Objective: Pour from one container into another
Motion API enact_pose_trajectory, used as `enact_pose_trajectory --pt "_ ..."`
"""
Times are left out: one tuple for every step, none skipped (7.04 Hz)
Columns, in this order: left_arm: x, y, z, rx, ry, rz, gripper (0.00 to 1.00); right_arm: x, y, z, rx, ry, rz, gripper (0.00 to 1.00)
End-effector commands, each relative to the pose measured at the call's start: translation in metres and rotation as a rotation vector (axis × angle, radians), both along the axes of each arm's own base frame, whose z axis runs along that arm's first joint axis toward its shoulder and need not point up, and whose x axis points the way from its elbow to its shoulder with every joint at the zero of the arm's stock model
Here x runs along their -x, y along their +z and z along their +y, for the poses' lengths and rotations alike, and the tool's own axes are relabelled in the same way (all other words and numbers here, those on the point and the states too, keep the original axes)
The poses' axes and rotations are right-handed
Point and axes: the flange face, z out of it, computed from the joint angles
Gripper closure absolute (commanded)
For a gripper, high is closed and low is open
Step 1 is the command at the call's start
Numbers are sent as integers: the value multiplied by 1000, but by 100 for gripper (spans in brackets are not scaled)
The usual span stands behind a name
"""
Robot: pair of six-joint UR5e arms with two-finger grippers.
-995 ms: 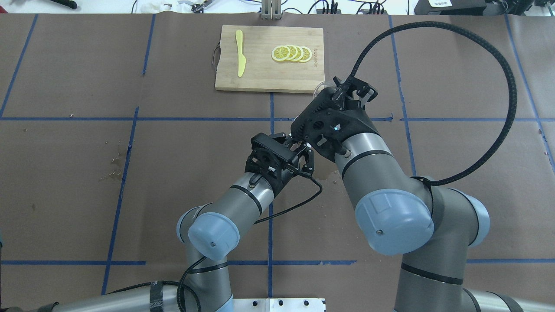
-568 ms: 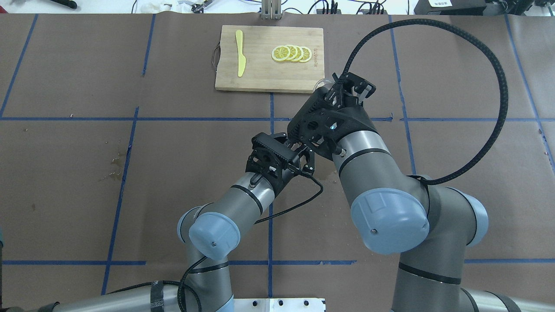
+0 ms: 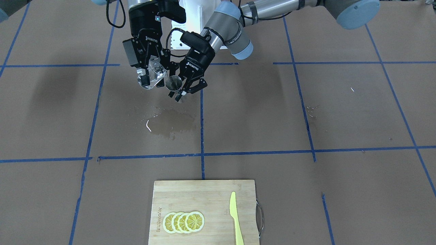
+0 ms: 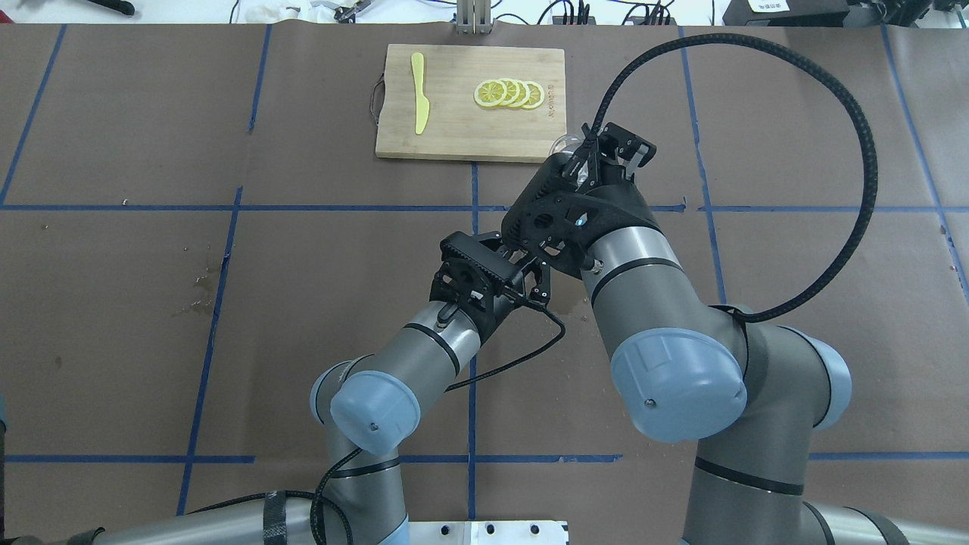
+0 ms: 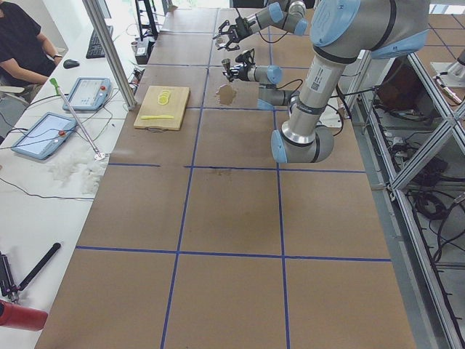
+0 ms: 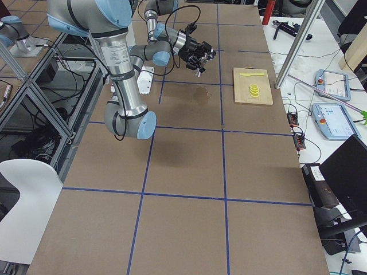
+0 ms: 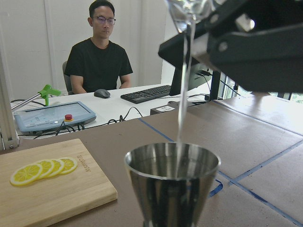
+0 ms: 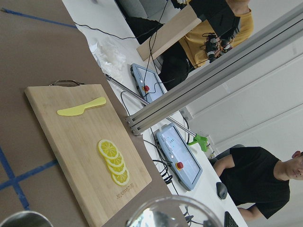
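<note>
In the front view my right gripper (image 3: 152,76) is shut on the clear glass tumbler (image 3: 155,73), which is tipped toward the steel jigger (image 3: 175,83). My left gripper (image 3: 180,89) is shut on the jigger's lower part and holds it upright above the table. In the left wrist view a thin stream of water falls from the tumbler's lip (image 7: 188,10) into the jigger's open cup (image 7: 173,182). The right wrist view shows the tumbler's rim (image 8: 175,212) and a bit of the jigger's rim (image 8: 19,220). Overhead, the tumbler (image 4: 562,144) shows beside my right gripper (image 4: 599,155); the jigger is hidden.
A wet patch (image 3: 170,123) lies on the brown paper below the grippers. A wooden cutting board (image 3: 190,197) with several lemon slices (image 3: 184,222) and a yellow knife (image 3: 236,219) sits at the far edge. A seated person (image 7: 100,56) is beyond the table.
My right gripper has rotated and shifted slightly left, tipping the tumbler further. The left arm with the jigger has stayed still.
</note>
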Motion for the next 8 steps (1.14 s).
enact_pose_trajectory --pt "0 0 0 0 0 1 100 -3 -1 -2 -28 8 54 100" --pt "0 0 0 0 0 1 100 -3 0 -3 -29 10 58 100" --pt "0 0 0 0 1 1 100 -2 0 -2 -29 8 60 100" --pt "0 0 -1 0 -2 1 100 -3 0 -3 -29 10 60 100" --pt "-1 2 0 1 0 -2 100 -2 1 -3 -30 9 64 100" --pt "-1 3 -1 1 0 -5 100 -2 0 -3 -34 11 72 100" --pt "-2 3 0 1 1 -5 100 -2 0 -3 -38 10 82 100" --pt "-3 4 0 2 1 -8 100 -1 1 -3 -40 12 87 100"
